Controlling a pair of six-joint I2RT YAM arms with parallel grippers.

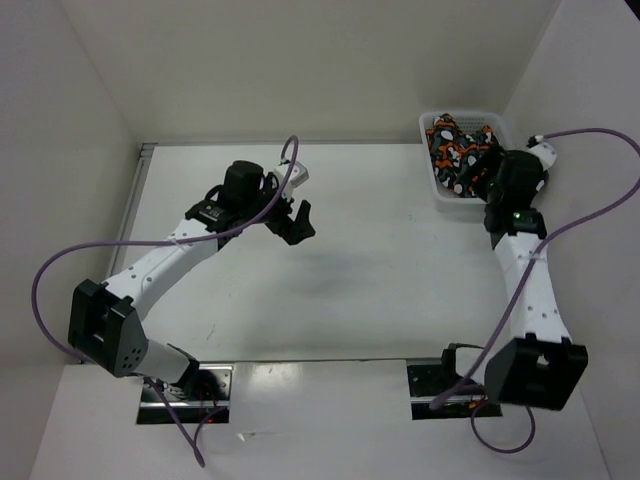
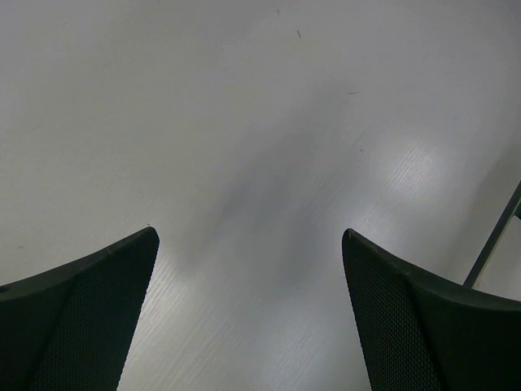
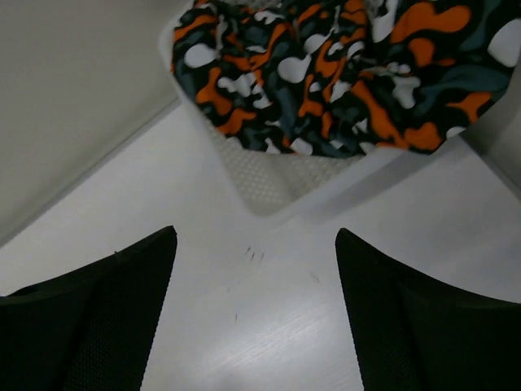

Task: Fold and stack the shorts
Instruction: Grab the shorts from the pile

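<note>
Beside basket [image 3: 260,183] of shorts [image 3: 342,73]: right end effector [image 3: 256,236] spread, unclear overhead | left end effector [image 2: 251,236] spread over table [image 1: 380,270]

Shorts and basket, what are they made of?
The shorts look like soft, matte cloth: they crumple into loose folds. The basket is probably white plastic, smooth and faintly shiny, with tiny mesh holes in its wall.
</note>
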